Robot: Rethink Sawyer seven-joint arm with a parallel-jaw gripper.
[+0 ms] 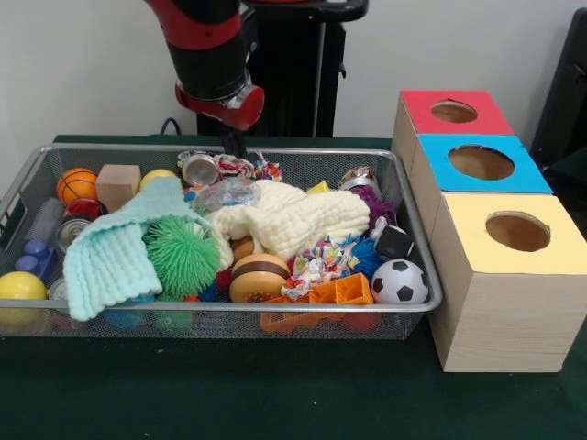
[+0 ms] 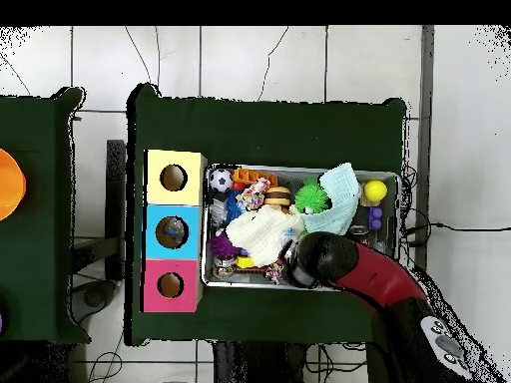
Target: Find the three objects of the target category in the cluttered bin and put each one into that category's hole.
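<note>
1. wire mesh bin [image 1: 417, 247] sits on a dark green counter [image 1: 229, 394]; it is crowded with toys and cloths.
2. three wooden boxes stand in a row just beside the bin, touching one another: red-topped box [image 1: 456, 112], blue-topped box [image 1: 480, 163], yellow-topped box [image 1: 514, 275]. each has one round hole in its top.
3. no brand, label or writing can be read on any item or box.
4. red and black arm [image 1: 206, 50] comes down over the bin's back edge; its tool [image 1: 236, 142] hangs just above the clutter near a small metal can [image 1: 200, 170] and a multicoloured rope toy [image 1: 246, 166]. cannot tell whether the tool is open or closed, nor whether it grips anything.
5. bin contents, front view: cream cloth [image 1: 293, 218] in the middle; mint green cloth [image 1: 119, 247] draped to its left; green spiky ball [image 1: 183, 255] against the mint cloth; toy burger [image 1: 259, 278] at the front; soccer ball [image 1: 400, 282] in the front corner nearest the yellow-topped box; orange basketball [image 1: 77, 184] and wooden cube [image 1: 117, 186] at the back corner away from the boxes; yellow ball [image 1: 20, 286] at the front corner on that side.
6. target category cannot be told; candidate items lie inside the bin and the blue-topped box.
7. overhead view: arm [image 2: 364, 271] covers the bin's corner; a dark thing shows inside the blue-topped box's hole [image 2: 172, 231].
</note>
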